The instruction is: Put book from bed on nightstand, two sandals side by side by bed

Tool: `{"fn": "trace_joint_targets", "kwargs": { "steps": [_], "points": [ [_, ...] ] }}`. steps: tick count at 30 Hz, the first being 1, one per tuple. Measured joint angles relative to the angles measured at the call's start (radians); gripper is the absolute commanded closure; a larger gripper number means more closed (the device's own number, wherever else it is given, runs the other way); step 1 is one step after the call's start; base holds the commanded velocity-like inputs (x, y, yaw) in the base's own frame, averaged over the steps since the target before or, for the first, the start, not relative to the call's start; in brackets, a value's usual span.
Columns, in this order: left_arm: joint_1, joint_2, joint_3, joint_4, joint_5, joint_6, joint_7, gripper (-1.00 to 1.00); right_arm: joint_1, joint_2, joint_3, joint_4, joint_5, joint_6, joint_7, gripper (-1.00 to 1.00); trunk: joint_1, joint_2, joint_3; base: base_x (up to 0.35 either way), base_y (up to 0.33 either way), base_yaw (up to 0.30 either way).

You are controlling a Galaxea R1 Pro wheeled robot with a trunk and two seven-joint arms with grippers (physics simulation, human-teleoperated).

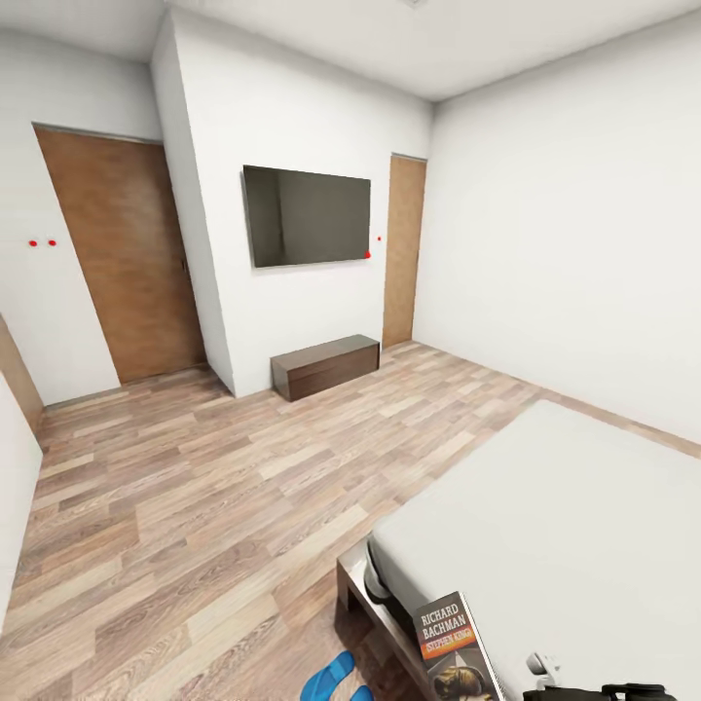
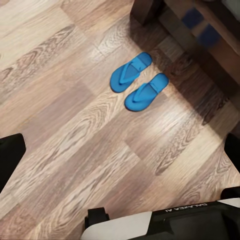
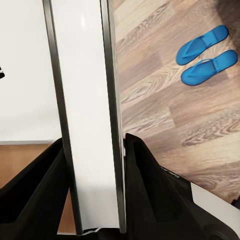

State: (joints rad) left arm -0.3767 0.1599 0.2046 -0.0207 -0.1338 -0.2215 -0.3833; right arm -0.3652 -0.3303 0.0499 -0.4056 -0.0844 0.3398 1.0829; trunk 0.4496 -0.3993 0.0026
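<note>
Blue sandals lie paired on the floor below your right gripper, clamped on the upright book; left gripper's state: open.

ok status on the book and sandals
Left gripper open. Right gripper shut on the book. Sandals side by side on the floor beside the bed. No obstruction seen.

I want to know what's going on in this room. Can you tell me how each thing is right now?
Book: held upright, edge-on, in the right gripper.
Sandals: flat on the floor, side by side, by the bed frame.
Bed: bare grey mattress.
TV: off, dark screen.
Left door: shut.
Right door: shut.
Bench: closed, against the wall.
</note>
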Motion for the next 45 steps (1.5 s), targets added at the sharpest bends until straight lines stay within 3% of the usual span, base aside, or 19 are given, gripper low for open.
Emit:
{"fn": "trace_joint_targets", "kwargs": {
  "steps": [3,18,45],
  "points": [
    [0.000,-0.001,0.000,0.001,0.000,0.000,0.000,-1.00,0.000,0.000,0.000,0.000,0.000,0.000,0.001,1.00,0.000,0.000,0.000,0.000,0.000,0.233],
    [0.004,-0.075,-0.002,0.000,-0.007,0.000,-0.008,-1.00,0.000,0.000,0.000,0.000,0.000,0.000,0.001,1.00,0.000,0.000,0.000,0.000,0.000,0.235],
    [0.005,-0.077,-0.002,-0.001,-0.007,0.000,-0.005,-1.00,0.000,0.000,0.000,0.000,0.000,0.000,0.002,1.00,0.000,0.000,0.000,0.000,0.000,0.247]
  ]
}}
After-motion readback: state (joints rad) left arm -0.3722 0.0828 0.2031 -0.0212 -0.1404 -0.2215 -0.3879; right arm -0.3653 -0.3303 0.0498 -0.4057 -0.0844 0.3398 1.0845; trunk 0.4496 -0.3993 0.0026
